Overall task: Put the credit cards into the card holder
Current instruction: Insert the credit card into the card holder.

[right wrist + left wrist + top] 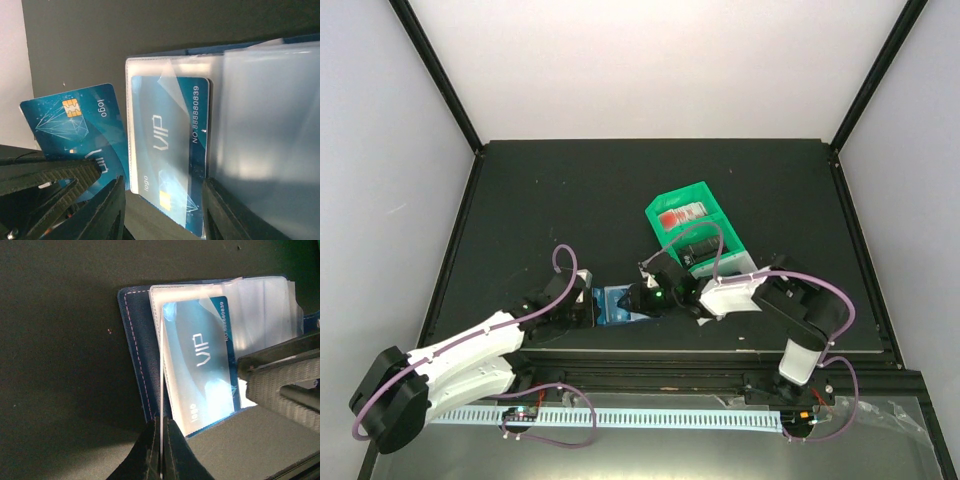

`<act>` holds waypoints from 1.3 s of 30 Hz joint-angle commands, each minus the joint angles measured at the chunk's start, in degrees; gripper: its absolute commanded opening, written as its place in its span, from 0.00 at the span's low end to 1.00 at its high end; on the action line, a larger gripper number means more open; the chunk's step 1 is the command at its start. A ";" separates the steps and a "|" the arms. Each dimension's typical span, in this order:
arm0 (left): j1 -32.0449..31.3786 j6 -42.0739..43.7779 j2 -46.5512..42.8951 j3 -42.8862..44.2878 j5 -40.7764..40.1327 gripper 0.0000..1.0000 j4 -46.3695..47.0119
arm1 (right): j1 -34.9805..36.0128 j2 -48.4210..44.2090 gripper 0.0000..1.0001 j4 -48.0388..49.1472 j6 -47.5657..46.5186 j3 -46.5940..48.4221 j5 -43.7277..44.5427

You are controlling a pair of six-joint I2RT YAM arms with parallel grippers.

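Note:
The card holder (616,305) lies open near the table's front edge, its navy cover (136,340) flat and its clear sleeves (260,125) fanned out. One blue credit card (200,365) marked VIP sits partly inside a sleeve; it also shows in the right wrist view (170,145). My left gripper (161,450) is shut on a second blue credit card (75,125), held on edge (162,385) at the holder's left side. My right gripper (165,215) is open, its fingers (112,212) on either side of the sleeved card's near end.
A green bin (718,212) stands just behind the right gripper, holding red-and-white items (678,217) and a black item (698,248). The table's front edge runs right below the holder.

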 commanded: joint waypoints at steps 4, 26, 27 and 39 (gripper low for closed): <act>0.21 1.02 -0.34 -0.09 0.59 0.02 -1.05 | 1.63 3.99 0.41 0.29 0.47 3.25 -1.91; 0.37 2.95 -12.93 5.24 2.83 0.02 -1.77 | 1.26 -19.58 0.53 -21.78 -10.60 1.32 20.40; 0.29 2.40 -13.16 4.93 3.63 0.02 -0.39 | 1.26 -20.02 0.53 -23.03 -10.77 1.13 21.56; 0.33 -3.60 -8.68 -0.82 6.04 0.02 14.41 | 7.40 -8.19 0.42 -40.83 -13.88 12.32 33.12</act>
